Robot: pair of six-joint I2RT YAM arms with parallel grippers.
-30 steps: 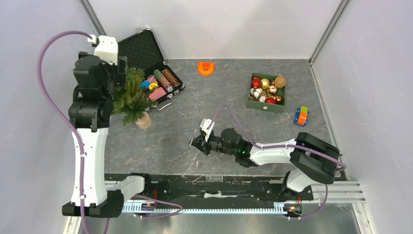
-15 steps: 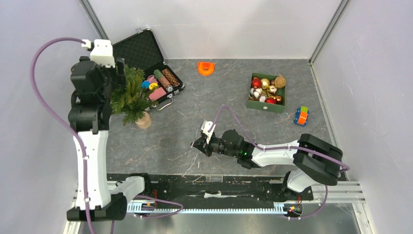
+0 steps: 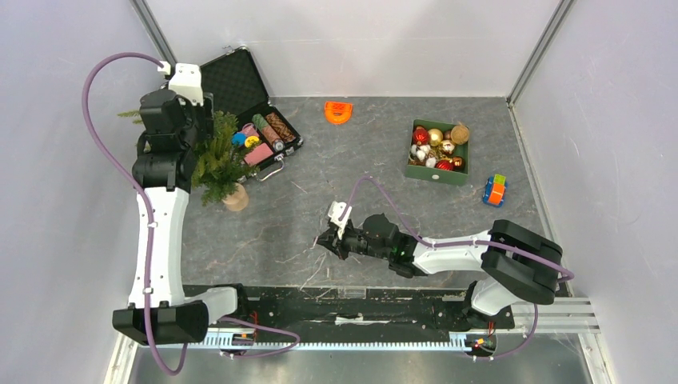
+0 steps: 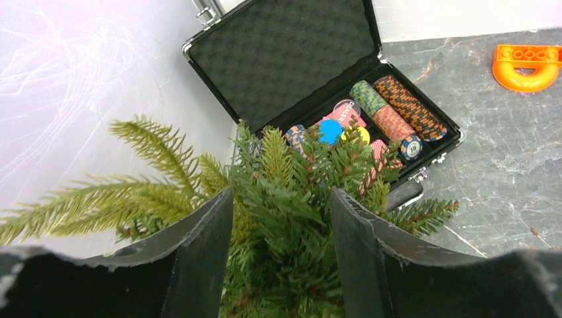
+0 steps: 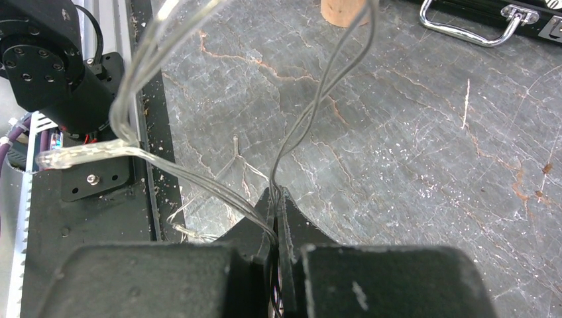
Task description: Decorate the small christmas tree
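The left gripper [image 4: 280,202] straddles the top of the small christmas tree [image 4: 281,165], which stands at the far left of the table [image 4: 504,132] beside the open case [image 4: 291,59]; whether the fingers squeeze it I cannot tell. The right gripper [image 5: 276,199] is clenched on thin clear wires [image 5: 317,106] low over the table.

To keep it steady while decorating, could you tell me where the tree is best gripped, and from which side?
Grip around the central stem near the top, coming from straight above. The tree stands upright on its stump, its bushy branches give way to fingers, and the open case sits close beside it. The left gripper straddles the crown that way, jaws open.
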